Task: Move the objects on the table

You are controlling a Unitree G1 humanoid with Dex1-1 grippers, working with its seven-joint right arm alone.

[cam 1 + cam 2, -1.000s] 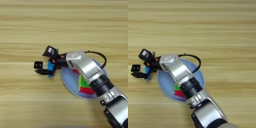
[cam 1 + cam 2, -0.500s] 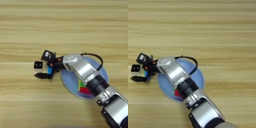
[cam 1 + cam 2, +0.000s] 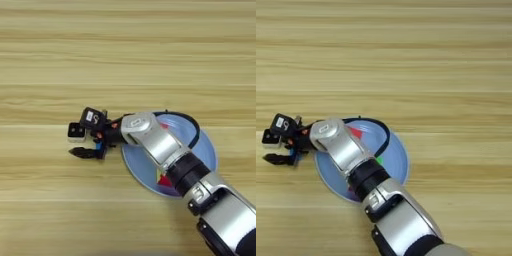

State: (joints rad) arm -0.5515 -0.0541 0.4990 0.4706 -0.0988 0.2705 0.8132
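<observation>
The desk [image 3: 125, 45] lies bare across its whole far half, and its left side and near left corner are likewise open wood, giving wide room to pass. The crowded patch sits at mid-height. A round pale blue plate [image 3: 202, 145] lies there, and the silver forearm [image 3: 155, 142] crosses it diagonally from the near right corner, blocking that approach. Just left of the plate's rim, the hand [image 3: 82, 142] and a small black cube [image 3: 76, 131] sit close together, with a bit of blue [image 3: 98, 146] between the fingers.
</observation>
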